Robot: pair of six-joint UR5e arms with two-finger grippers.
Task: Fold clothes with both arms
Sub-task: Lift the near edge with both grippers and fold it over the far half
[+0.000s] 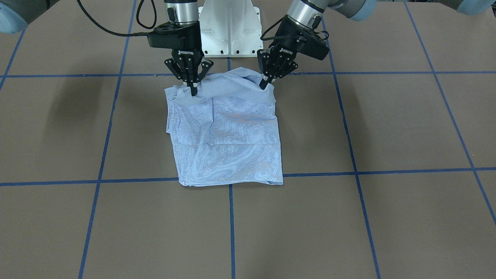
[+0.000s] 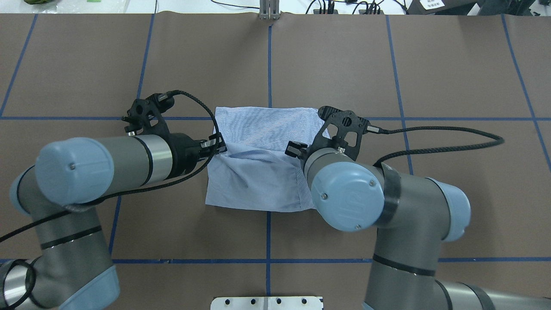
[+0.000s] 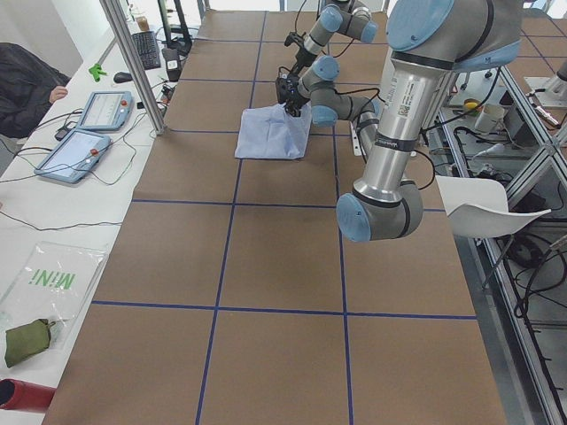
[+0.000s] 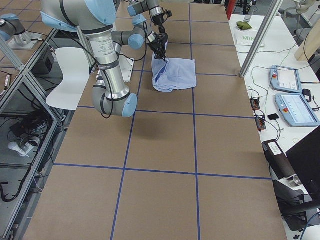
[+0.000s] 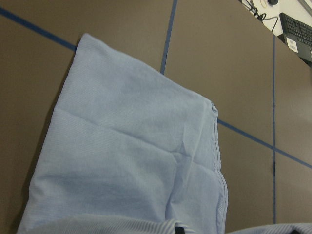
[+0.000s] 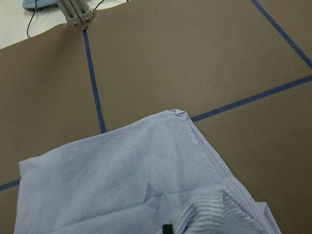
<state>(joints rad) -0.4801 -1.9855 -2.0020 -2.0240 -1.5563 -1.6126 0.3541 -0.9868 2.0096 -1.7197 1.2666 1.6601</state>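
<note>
Shirt (image 1: 228,131) edge in left end effector (image 1: 264,83)

Shirt (image 2: 262,129) is laid folded on the table (image 2: 430,64). Its sides are held by the left gripper (image 2: 218,145) and right gripper (image 2: 295,150).

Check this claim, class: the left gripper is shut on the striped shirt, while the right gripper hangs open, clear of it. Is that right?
Not quite. The right gripper is not open: it too is shut on the shirt, as the front-facing view shows. The left gripper is shut on it, as stated.
</note>
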